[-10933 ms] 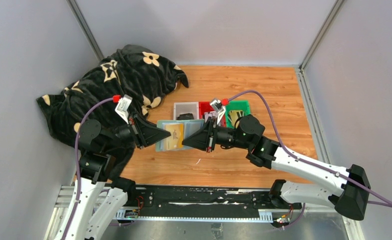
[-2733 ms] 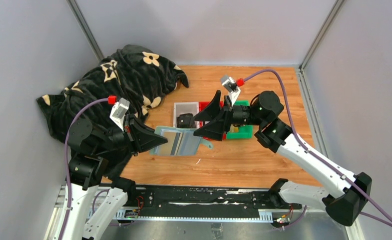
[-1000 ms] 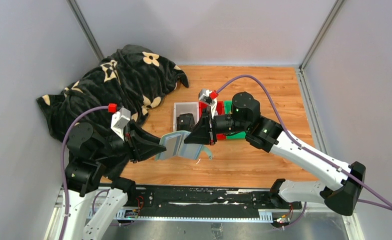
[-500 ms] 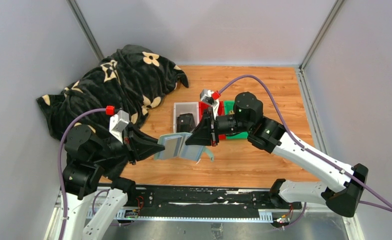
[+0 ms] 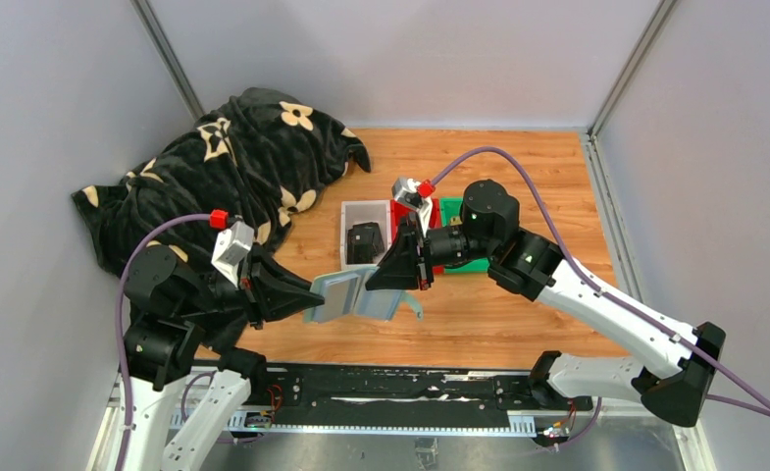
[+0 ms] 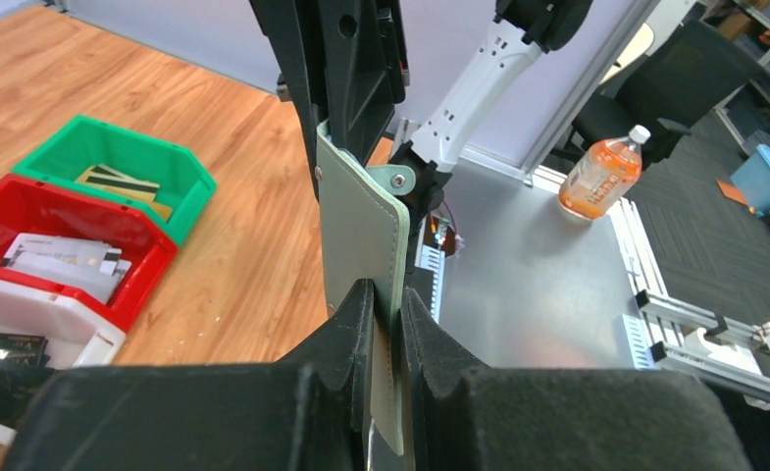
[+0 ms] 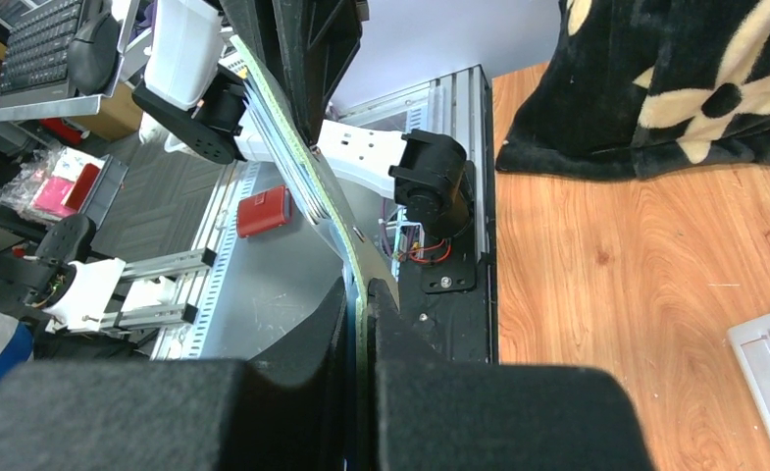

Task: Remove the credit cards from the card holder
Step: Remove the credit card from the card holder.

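Observation:
The sage grey-green card holder (image 5: 353,295) hangs above the table between both grippers, half folded, its tab (image 5: 416,307) drooping at the right. My left gripper (image 5: 310,291) is shut on its left edge. My right gripper (image 5: 396,278) is shut on its right half. In the left wrist view the holder (image 6: 359,221) stands edge-on between the fingers (image 6: 349,312). In the right wrist view it (image 7: 307,182) is also edge-on. No card shows in the holder. Black cards (image 5: 365,240) lie in the white tray (image 5: 349,209); gold and black cards (image 6: 121,183) lie in the green tray (image 6: 67,147).
The red tray (image 6: 150,257) holds silvery-white cards (image 6: 59,261) and sits between the white tray (image 6: 62,319) and the green one. A black blanket with cream flowers (image 5: 233,157) covers the back left. Grey walls close the table's far and side edges.
The holder's two halves have folded closer together and tilted, but the silvery face seen a second ago still shows. Both grippers keep their hold and have shifted a few centimetres.

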